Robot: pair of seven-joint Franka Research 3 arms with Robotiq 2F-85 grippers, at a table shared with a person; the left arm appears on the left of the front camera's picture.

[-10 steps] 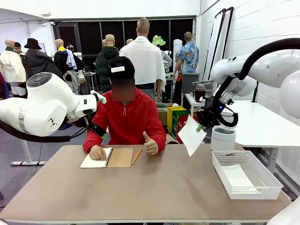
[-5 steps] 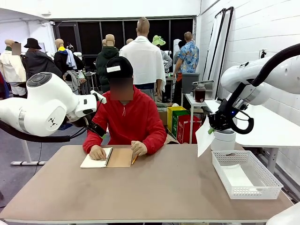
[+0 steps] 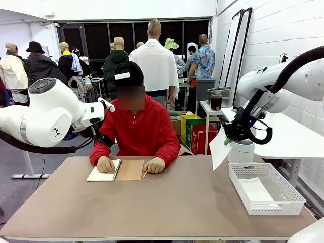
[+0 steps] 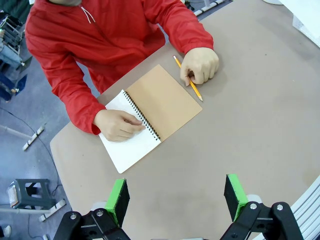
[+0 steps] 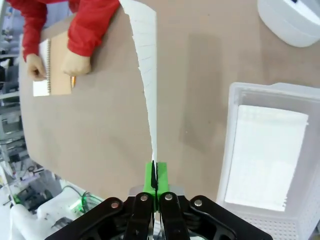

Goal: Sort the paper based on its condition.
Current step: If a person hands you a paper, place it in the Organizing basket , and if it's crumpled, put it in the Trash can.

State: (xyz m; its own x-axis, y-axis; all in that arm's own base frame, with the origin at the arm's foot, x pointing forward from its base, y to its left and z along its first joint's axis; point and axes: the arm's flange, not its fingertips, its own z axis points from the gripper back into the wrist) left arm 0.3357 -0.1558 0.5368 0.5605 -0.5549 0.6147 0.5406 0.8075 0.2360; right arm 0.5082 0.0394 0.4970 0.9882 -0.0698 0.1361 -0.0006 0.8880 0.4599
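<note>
Since half a second ago, our right gripper (image 3: 227,141) is carrying the paper (image 3: 218,149) slightly leftward at right of frame, above the table's (image 3: 167,202) far right. Its jaws are clamping the sheet's edge, the paper (image 5: 146,80) stretching up-frame from our pads (image 5: 149,175). Our left gripper (image 4: 176,194) is hanging with jaws apart. Right of the sheet, the white basket (image 3: 292,197) is holding another sheet (image 5: 265,155). Farther off, the person's hand (image 3: 154,165) is resting beside the notebook (image 3: 119,170).
</note>
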